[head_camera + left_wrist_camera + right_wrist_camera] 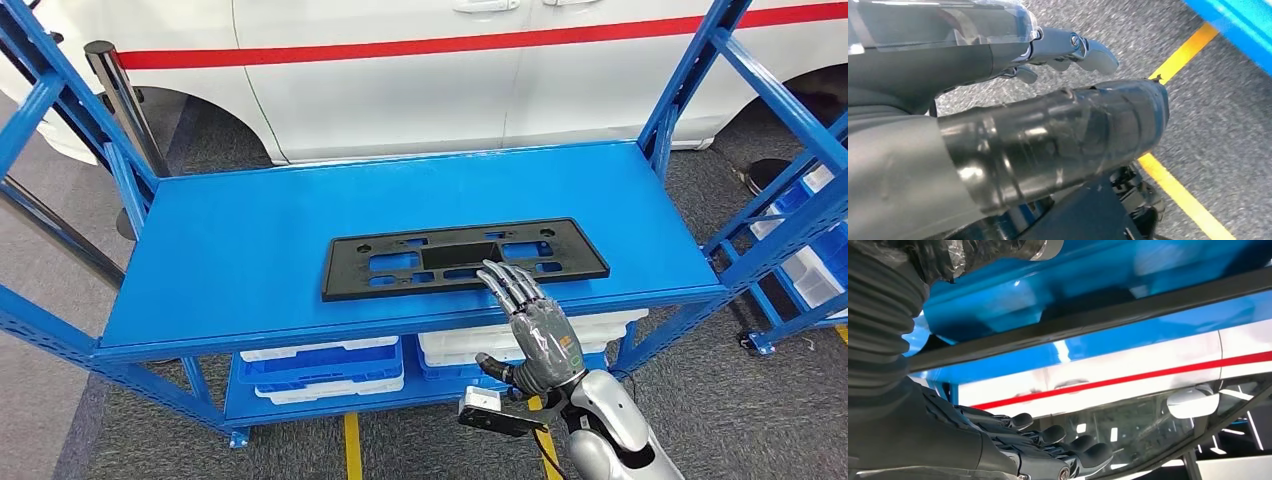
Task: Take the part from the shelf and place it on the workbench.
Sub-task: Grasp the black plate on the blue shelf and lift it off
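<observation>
Head view: our right hand (532, 325) (fingers spread, empty) reaches the flat black plastic frame (464, 258); we might push it away across the blue shelf (240, 230).

1. White car (420, 70) with a red stripe (480, 42) along its side, parked behind the rack; the stripe is also in the right wrist view.
2. White and blue bins (320, 368) on the lower level of the rack, side by side.
3. More bins (812, 270) on a second blue rack (790, 120) at right.
4. Yellow floor line (1178, 187) on grey carpet (1228, 135).
5. Dark post (125, 100) at rear left.
</observation>
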